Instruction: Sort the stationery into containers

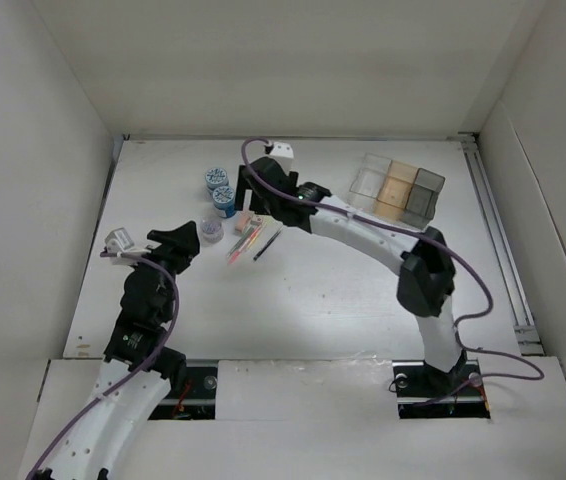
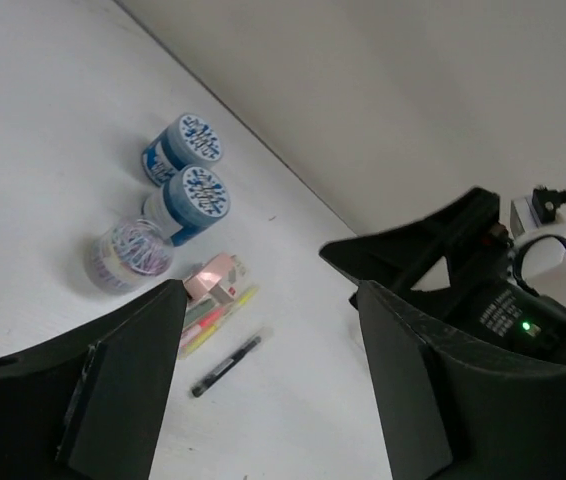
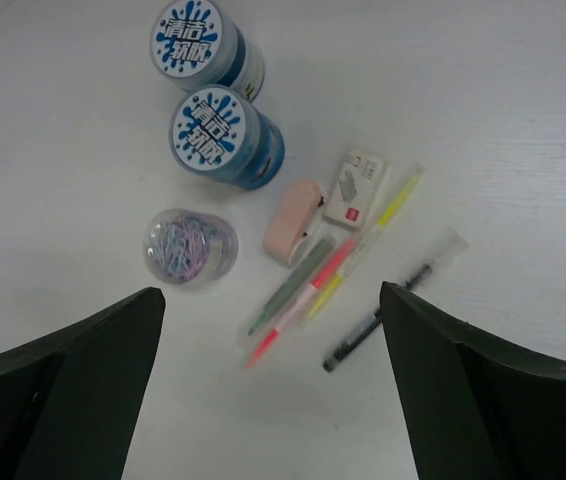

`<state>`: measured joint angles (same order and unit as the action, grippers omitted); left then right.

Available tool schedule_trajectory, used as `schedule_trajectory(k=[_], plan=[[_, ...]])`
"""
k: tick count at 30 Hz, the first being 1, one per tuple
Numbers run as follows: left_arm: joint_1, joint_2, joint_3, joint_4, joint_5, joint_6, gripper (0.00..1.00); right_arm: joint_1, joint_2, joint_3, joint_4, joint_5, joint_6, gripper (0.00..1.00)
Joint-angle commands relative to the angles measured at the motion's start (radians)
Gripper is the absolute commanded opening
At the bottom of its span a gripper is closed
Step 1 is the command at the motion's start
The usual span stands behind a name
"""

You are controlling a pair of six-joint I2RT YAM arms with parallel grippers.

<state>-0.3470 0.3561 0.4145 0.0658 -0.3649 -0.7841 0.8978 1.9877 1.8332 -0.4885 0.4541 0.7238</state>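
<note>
Right-wrist view: thin yellow, pink and dark plastic pens [image 3: 321,281] lie mid-frame under right gripper [image 3: 271,300], fingers wide, empty. Their long axis runs lower-left to upper-right. The left gripper [image 2: 268,340] is parted, empty, looks farther.

Two arms of glossy white tubular links [image 1: 363,235] with matte black joint housings [image 1: 425,275]. Thin purple cables [image 1: 487,290] loop along each. Small white wrist camera box [image 1: 281,150]. Black wedge-shaped tool fingers [image 3: 463,400]. Tiny green indicator light [image 2: 525,326].
</note>
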Motion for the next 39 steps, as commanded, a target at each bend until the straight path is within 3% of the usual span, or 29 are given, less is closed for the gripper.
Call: schedule_trajectory(k=[1, 5, 8, 9, 18, 31, 39], plan=[[-0.003, 0.02, -0.029, 0.014, -0.071, -0.026, 0.67, 0.006, 0.127, 0.171, 0.004, -0.043, -0.081, 0.95], [-0.003, 0.029, -0.048, 0.035, -0.037, -0.026, 0.71, 0.006, 0.337, 0.51, -0.064, -0.052, -0.126, 1.0], [-0.003, 0.02, -0.039, 0.026, -0.037, -0.015, 0.78, 0.006, 0.483, 0.652, -0.11, -0.063, -0.152, 1.0], [-0.003, 0.02, -0.039, 0.026, -0.037, -0.003, 0.85, 0.006, 0.505, 0.693, -0.099, -0.063, -0.152, 1.0], [0.006, -0.019, -0.039, 0.026, -0.017, 0.006, 0.88, -0.003, 0.626, 0.745, -0.002, -0.094, -0.172, 1.0], [0.006, -0.071, -0.059, 0.046, 0.027, -0.003, 0.81, -0.042, 0.723, 0.839, 0.07, -0.166, -0.143, 1.0], [0.006, -0.121, -0.068, 0.046, 0.047, -0.003, 0.79, -0.062, 0.723, 0.851, 0.1, -0.21, -0.133, 0.92]])
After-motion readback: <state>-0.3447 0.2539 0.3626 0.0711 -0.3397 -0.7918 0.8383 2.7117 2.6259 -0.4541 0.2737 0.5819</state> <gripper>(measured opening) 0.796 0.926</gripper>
